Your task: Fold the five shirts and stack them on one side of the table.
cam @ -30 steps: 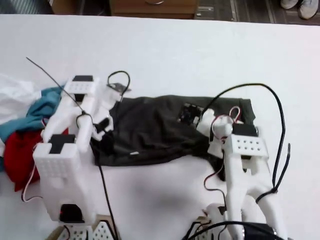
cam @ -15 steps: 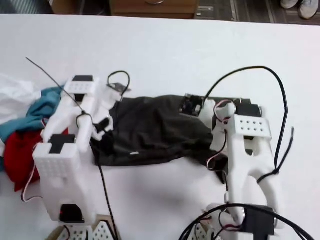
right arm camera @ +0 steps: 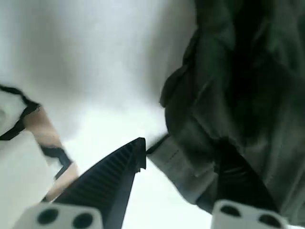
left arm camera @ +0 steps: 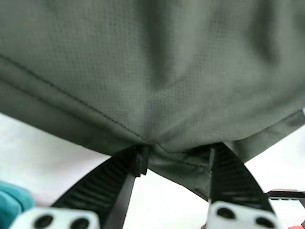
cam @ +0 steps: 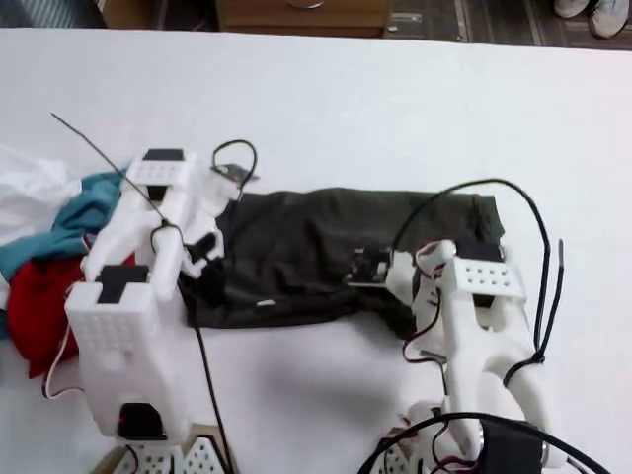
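Currently, left pincer (left arm camera: 176, 157) apart astride fine-mesh dark green shirt (left arm camera: 152, 71) hem; right pincer (right arm camera: 181, 148) apart at crumpled fold

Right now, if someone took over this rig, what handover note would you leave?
Left end effector: open, tips at the hem of the dark shirt, at its end nearest the pile.
Right end effector: open, straddling the rumpled edge at the shirt's other end.
Things: the dark shirt lies spread mid-table; a crumpled pile of white, teal and red cloth sits at the table's edge beside the left arm.
Done: nothing looks folded or stacked yet.
Left: fold the dark shirt, then the pile, and stack all on one side.
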